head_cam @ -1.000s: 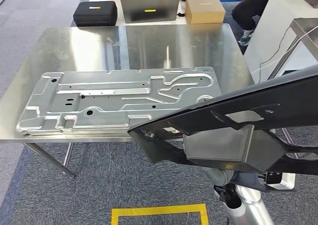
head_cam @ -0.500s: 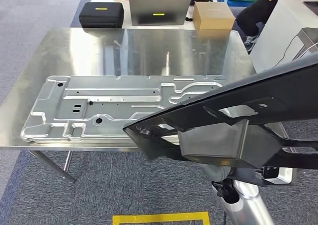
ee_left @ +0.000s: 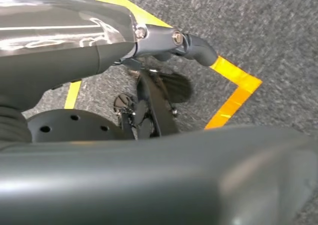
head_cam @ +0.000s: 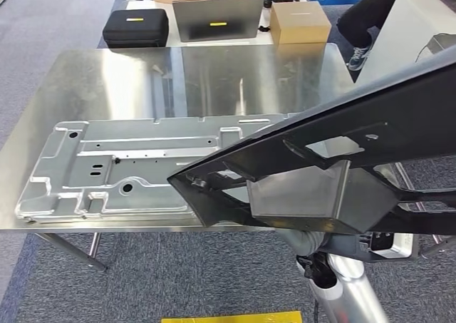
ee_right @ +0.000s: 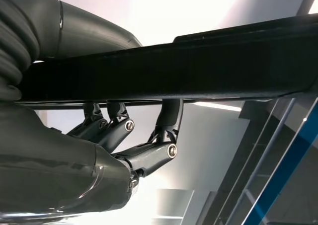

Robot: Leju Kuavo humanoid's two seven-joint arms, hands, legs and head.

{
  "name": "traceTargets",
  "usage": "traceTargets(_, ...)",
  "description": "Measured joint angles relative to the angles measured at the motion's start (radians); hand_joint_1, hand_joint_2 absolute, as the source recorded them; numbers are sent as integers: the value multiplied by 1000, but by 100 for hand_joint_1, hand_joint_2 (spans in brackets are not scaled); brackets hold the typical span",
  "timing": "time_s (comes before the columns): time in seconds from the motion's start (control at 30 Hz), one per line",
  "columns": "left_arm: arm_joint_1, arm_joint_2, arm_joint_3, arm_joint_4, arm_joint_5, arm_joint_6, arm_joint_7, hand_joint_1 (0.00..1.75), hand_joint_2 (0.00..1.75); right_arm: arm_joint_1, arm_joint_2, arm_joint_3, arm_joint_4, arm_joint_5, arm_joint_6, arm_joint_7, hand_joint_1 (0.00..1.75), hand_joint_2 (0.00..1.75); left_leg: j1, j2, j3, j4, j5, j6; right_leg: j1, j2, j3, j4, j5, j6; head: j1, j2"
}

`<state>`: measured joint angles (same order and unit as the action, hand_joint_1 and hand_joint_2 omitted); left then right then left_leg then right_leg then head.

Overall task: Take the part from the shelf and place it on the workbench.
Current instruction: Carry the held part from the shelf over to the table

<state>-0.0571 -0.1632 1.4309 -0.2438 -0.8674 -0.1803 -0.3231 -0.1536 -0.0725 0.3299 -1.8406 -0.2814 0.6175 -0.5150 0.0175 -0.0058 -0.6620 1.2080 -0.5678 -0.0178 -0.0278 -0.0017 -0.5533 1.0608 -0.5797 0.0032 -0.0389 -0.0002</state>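
One long black moulded plastic part is clamped in your right hand, above the steel bench edge. Left hand state: cannot tell. Next, lower it beside the stamped silver panel.

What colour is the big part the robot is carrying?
Black part, clearest in the head view.

One black part, long and dark, near and right. One metal table. One stamped silver panel lying on the table, left. On the far desk: one laptop, one black case to its left, one cardboard box to its right. Two people at the far edge, partly seen. One yellow floor mark, near.
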Motion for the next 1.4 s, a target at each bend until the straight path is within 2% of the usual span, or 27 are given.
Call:
traceTargets(0.03, 0, 0, 0, 0, 0, 1, 0, 0, 175, -1, 0, 0, 0, -1, -1, 0, 175, 175, -2, 0, 18, -51, 33, 3, 1, 0, 7, 0, -6, 4, 0, 0)
traceTargets(0.07, 0, 0, 0, 0, -1, 1, 0, 0, 175, -1, 0, 0, 0, -1, -2, 0, 175, 175, -4, 0, 33, -91, 48, 8, 2, 1, 10, 0, -10, 9, 0, 0)
traceTargets(0.13, 0, 0, 0, 0, -1, 1, 0, 0, 175, -1, 0, 1, -1, -1, -4, 0, 175, 175, -10, 0, 41, -118, 38, 17, 4, 3, 7, -3, -12, 20, 0, 0)
traceTargets(0.23, 3, 0, 0, 0, -5, 1, 0, 0, 175, -2, 0, 2, -3, -2, -9, 0, 175, 175, -7, 0, 57, -142, 31, 31, 2, 2, 10, 2, -23, 34, 1, 0)
traceTargets(0.3, 2, 0, 0, 0, -10, 1, -1, 0, 175, -3, 0, 3, -3, -2, -10, 0, 175, 175, -3, 2, 71, -153, 29, 41, 2, 2, -27, 83, -64, 38, 1, 0)
traceTargets(0.37, 0, 0, 0, 0, -12, 1, -1, 0, 175, 0, -1, 4, -2, -2, -10, 0, 175, 175, -4, 3, 80, -154, 22, 49, 2, 2, -103, 213, -109, 40, 1, 0)
traceTargets(0.4, 0, 0, 0, 0, -12, 1, -1, 0, 175, 1, -2, 4, -1, -2, -10, 0, 175, 175, -5, 3, 85, -154, 18, 50, 2, 2, -132, 254, -110, 41, 1, 0)
traceTargets(0.43, 0, 0, 0, 0, -12, 1, -1, 0, 175, 2, -2, 4, 0, -2, -10, 0, 175, 175, -6, 3, 91, -154, 13, 50, 2, 2, -145, 259, -91, 40, 1, 0)
traceTargets(0.47, 1, 0, 0, 0, -12, 1, -1, 0, 175, 2, -3, 5, 0, -2, -10, -1, 175, 175, -6, 2, 100, -154, 7, 49, 2, 2, -138, 225, -54, 40, 1, 0)
traceTargets(0.53, 2, 0, 0, 0, -14, 1, -2, 0, 175, 0, -4, 5, 1, -2, -10, -1, 175, 175, -7, 1, 118, -154, -6, 43, 4, 2, -94, 104, 28, 34, 1, 0)
traceTargets(0.57, 0, 0, 0, 0, -15, 0, -2, 0, 175, -2, -5, 5, 1, -2, -10, -2, 175, 175, -8, 1, 122, -153, -11, 39, 6, 2, -75, 55, 47, 30, 1, 0)
traceTargets(0.6, -1, 0, 0, 0, -16, -1, -3, 0, 175, -4, -6, 5, 2, -2, -9, -2, 175, 175, -8, 1, 123, -153, -15, 34, 9, 3, -64, 27, 52, 25, 1, 0)
traceTargets(0.67, -4, 0, -1, 0, -17, -3, -4, 0, 175, -7, -9, 3, 4, -3, -9, -4, 175, 175, -9, 2, 123, -157, -17, 24, 13, 5, -59, 11, 42, 16, 1, 0)
traceTargets(0.77, -6, 0, -1, 0, -18, -6, -6, 0, 175, -10, -11, 0, 5, -4, -10, -6, 175, 175, -8, 2, 115, -130, -38, 9, 5, 2, -49, 1, 39, 1, 1, 0)
traceTargets(0.8, -6, 0, -1, 0, -19, -7, -6, 0, 175, -13, -12, -1, 6, -4, -10, -6, 175, 175, -6, 3, 92, -86, -59, 5, 3, 1, -44, -1, 37, -3, 1, 0)
traceTargets(0.87, -6, 0, -1, 0, -23, -8, -6, 0, 175, -18, -12, -2, 11, -4, -10, -5, 175, 175, -4, 2, 18, 40, -104, -1, 3, -1, -38, -1, 30, -10, 1, 0)
traceTargets(0.9, -5, 0, -1, 0, -26, -8, -6, 0, 175, -20, -13, -3, 14, -4, -10, -3, 175, 175, -4, 2, -15, 90, -112, -2, 4, -1, -34, -1, 26, -11, 1, 0)
traceTargets(0.93, -4, 0, -1, 0, -29, -8, -6, 0, 175, -21, -13, -4, 17, -5, -10, -2, 175, 175, -4, 3, -33, 106, -100, -2, 4, 0, -29, -1, 22, -10, 1, 0)
traceTargets(0.97, -3, 0, -1, 0, -30, -9, -6, 0, 175, -23, -14, -5, 20, -5, -10, 0, 175, 175, -4, 2, -33, 85, -67, 0, 4, 1, -21, -1, 17, -9, 1, 0)
traceTargets(1.03, -4, 0, -1, 0, -31, -9, -6, 0, 175, -30, -16, -8, 27, -6, -10, 6, 175, 175, -6, 2, 4, -28, 16, 9, 4, 2, -5, -1, 5, -5, 1, 0)
traceTargets(1.07, -4, 0, -2, 0, -31, -10, -5, 0, 175, -37, -17, -9, 32, -7, -10, 8, 175, 175, -9, 2, 23, -78, 43, 15, 5, 3, 0, -1, 0, -2, 1, 0)
traceTargets(1.1, -5, 0, -2, 0, -31, -10, -4, 0, 175, -43, -18, -10, 37, -7, -10, 10, 175, 175, -13, 2, 36, -112, 52, 21, 5, 4, 2, -2, -3, 2, 1, 0)
traceTargets(1.17, -6, 0, -2, 0, -32, -10, -3, 0, 175, -55, -19, -11, 46, -7, -10, 14, 175, 175, -18, 2, 43, -133, 44, 29, 5, 5, 0, -5, -4, 13, 1, 0)
traceTargets(1.27, -5, 0, -2, 0, -34, -10, -1, 0, 175, -73, -21, -13, 52, -6, -10, 24, 175, 175, -10, 3, 61, -158, 42, 41, 5, 4, 0, 10, -22, 27, 1, 0)
traceTargets(1.3, -6, 0, -2, 0, -34, -9, 0, 0, 175, -80, -23, -13, 54, -6, -10, 25, 175, 175, -7, 4, 69, -166, 43, 45, 5, 4, -13, 41, -40, 30, 1, 0)
traceTargets(1.37, -8, -2, -2, 0, -35, -9, 3, 0, 175, -89, -27, -14, 61, -6, -11, 28, 175, 175, -6, 5, 77, -168, 39, 51, 5, 4, -82, 168, -90, 35, 2, 0)
traceTargets(1.4, -9, -2, -2, 0, -35, -9, 5, 0, 175, -90, -29, -15, 64, -5, -12, 29, 175, 175, -6, 5, 80, -168, 36, 53, 5, 4, -119, 226, -105, 37, 2, 0)
